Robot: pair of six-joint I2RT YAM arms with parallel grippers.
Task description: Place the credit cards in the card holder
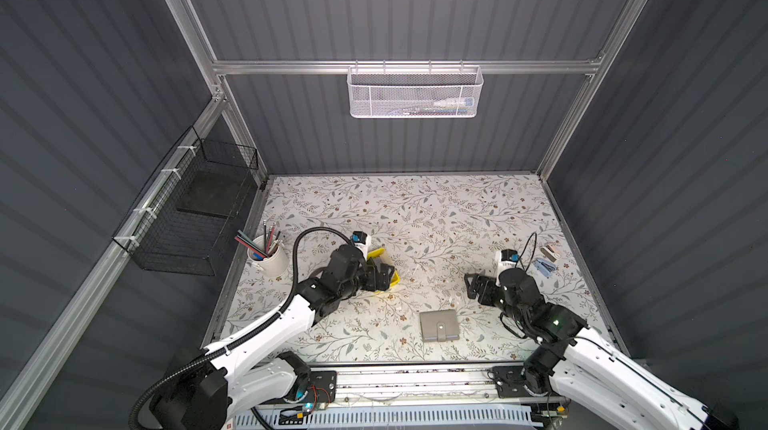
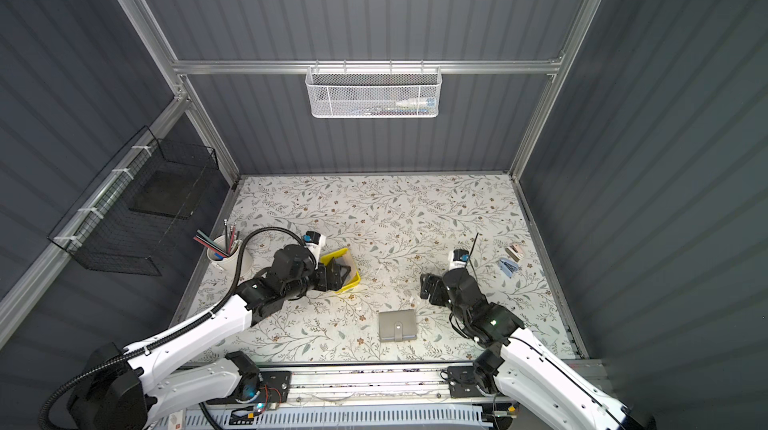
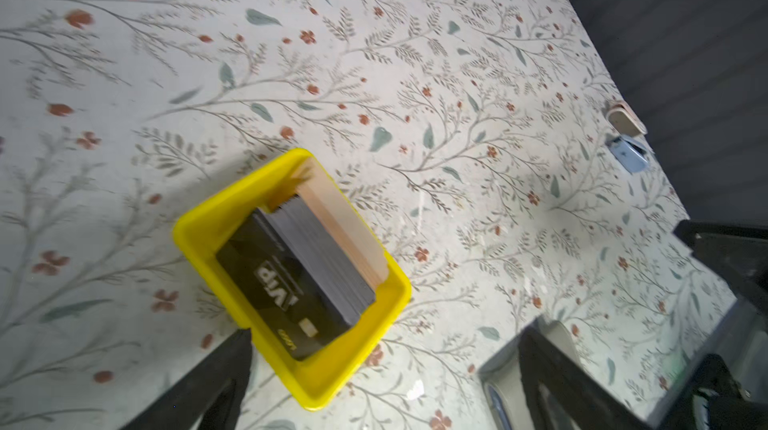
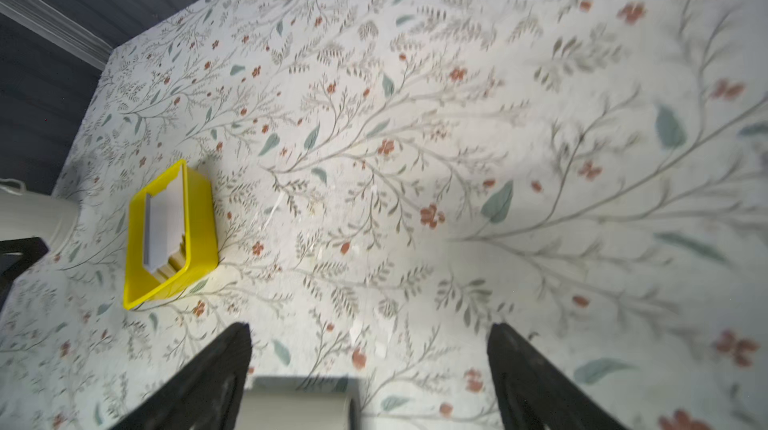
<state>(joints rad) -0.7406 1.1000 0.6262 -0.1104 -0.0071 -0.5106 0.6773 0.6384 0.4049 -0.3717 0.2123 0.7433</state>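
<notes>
In both top views the left gripper (image 1: 384, 276) hides most of the yellow plastic tray (image 1: 380, 252). The holder (image 1: 439, 325), a flat grey leathery rectangle with a snap tab, lies closed at the table's (image 1: 415, 207) 6 o'clock and is cut off in the wrist views. The cards (image 3: 299, 274), thin glossy black "VIP" rectangles backed by a tan one, lean in the tray just ahead of the left fingers (image 3: 232, 365), which are spread and empty. The right gripper (image 1: 471, 286), at the holder's 1 o'clock, is likewise spread and empty.

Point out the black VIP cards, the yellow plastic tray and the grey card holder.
black VIP credit cards (image 3: 286, 278): left wrist view, front card's printed face.
yellow plastic tray (image 3: 195, 232): left wrist view, its rim.
flat grey leather-like card holder (image 1: 430, 320): a top view, cover beside the snap.
</notes>
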